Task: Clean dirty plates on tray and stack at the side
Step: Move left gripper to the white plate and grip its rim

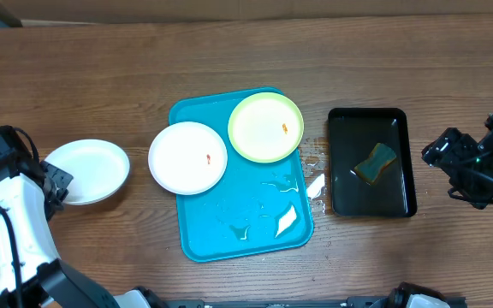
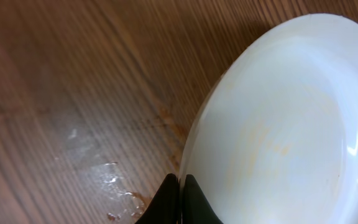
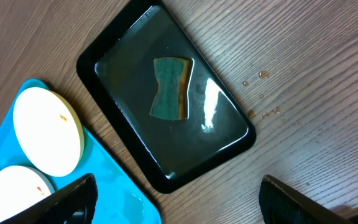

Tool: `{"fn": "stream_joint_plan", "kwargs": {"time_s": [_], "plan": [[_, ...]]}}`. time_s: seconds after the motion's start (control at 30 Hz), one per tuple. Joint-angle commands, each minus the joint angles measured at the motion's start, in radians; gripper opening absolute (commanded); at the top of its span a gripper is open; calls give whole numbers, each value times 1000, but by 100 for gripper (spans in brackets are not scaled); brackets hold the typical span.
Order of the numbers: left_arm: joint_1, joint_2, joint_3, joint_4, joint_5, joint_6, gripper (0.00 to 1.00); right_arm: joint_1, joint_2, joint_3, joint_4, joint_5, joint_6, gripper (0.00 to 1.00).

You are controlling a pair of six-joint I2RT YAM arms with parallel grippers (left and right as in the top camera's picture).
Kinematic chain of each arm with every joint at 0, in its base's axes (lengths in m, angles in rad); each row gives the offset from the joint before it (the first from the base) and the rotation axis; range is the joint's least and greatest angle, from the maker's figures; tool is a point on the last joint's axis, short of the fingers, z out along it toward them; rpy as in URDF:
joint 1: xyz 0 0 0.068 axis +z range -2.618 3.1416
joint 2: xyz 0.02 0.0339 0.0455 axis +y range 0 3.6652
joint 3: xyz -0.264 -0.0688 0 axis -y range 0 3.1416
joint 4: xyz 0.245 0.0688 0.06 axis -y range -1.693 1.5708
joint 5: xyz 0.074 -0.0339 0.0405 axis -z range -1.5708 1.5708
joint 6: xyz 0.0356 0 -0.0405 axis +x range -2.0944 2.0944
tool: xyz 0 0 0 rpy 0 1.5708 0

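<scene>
Across the wooden table the biggest item is the turquoise tray, lying at the centre with its long side running away from the robot and pools of water glinting on its near half. Just to its right, apart from it, lies the smaller black tray, wet inside. More water has spilled on the wood between the two. The green-rimmed plate lies flat in the turquoise tray's far right corner and carries a small orange smear. Beside it, the middle white plate has a red fleck and overhangs the tray's left rim. The left white plate is off the tray, held up above the wood well to the left. The left wrist view shows faint orange streaks on its face. The left gripper is pinched closed on that plate's near rim, one finger on either side of the edge. The right gripper hovers at the right of the black tray with its fingers spread wide and nothing between them. A green and yellow sponge lies in the middle of the black tray.
</scene>
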Motion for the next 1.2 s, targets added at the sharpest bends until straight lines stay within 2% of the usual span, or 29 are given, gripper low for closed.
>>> {"fn": "stream_joint_plan", "kwargs": {"time_s": [0.0,0.07,0.1,0.2,0.23,0.37,0.47,0.6,0.7,0.77,0.83,1.07,1.17], "plan": [[2,12,-1,24,61,57,4,-3,-5,11,5,-5,-6,85],[2,6,4,34,64,57,8,-3,-5,11,4,-5,-6,85],[2,3,10,34,64,57,14,-3,-5,11,5,-5,-6,85],[0,-11,43,31,122,71,42,-2,-5,10,5,-6,-7,85],[0,-16,56,28,166,89,46,-1,-5,10,5,-6,-7,85],[-14,-36,122,-16,290,120,52,-1,-5,-2,5,-6,-7,85],[-67,-45,153,-48,386,211,53,-1,-1,-2,4,-6,-7,85],[-226,-41,132,-98,346,307,56,-1,1,-2,9,-6,-7,85],[-351,-27,80,-61,262,381,62,-1,1,-2,16,-6,-7,85],[-431,-6,40,-18,167,390,64,-1,1,-2,15,-6,-7,85],[-496,25,13,23,138,389,63,-1,1,-2,11,-6,-7,85],[-575,170,0,104,108,390,47,-1,1,-2,5,-6,-7,85],[-575,230,0,105,108,390,32,-1,1,-2,5,-6,-7,85]]}}
